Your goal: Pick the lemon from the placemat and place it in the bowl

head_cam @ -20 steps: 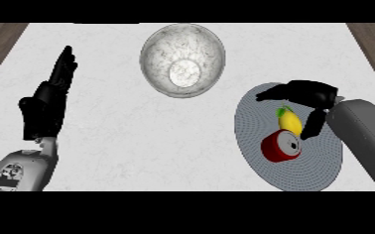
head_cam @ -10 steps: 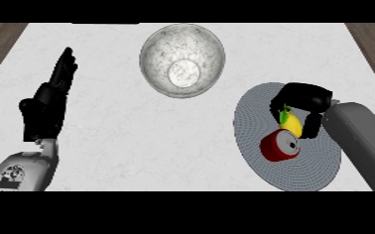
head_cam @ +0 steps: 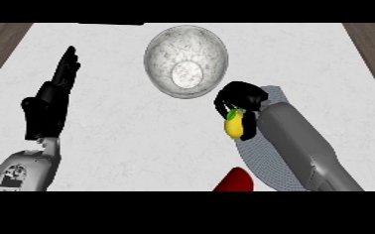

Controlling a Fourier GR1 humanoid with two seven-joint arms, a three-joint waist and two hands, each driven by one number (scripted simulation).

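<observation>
Head view gives us the white marbled counter [head_cam: 110, 129] from steeply above, and on it we find the lemon [head_cam: 233, 126] held in the right hand [head_cam: 240, 100]. The black fingers [head_cam: 249, 125] curl round the fruit from above and along its right side — the thumb or another finger crosses near its top — so the lemon shows below and to the left of the knuckles, with its upper end tucked under the hand. We cannot tell whether it rests on anything beneath; it appears over the left edge of the grey round placemat [head_cam: 270, 166], just beside the bowl's near rim and not inside the bowl.

We see the lemon as bright yellow, small and oval, with a speck of green at its top where the fingers meet it. Its long axis runs roughly up and down in the view, tilted slightly, with the lower tip pointing toward the bottom edge.

We note the bowl [head_cam: 186, 60] as a glassy, mottled grey-white dish near the counter's far side, apart from the hand. A red object [head_cam: 234, 181] sits at the bottom edge, cut off, just left of the placemat.

Our left hand [head_cam: 50, 101] rests at the view's left — fingers straight and pointing up, holding nothing.
</observation>
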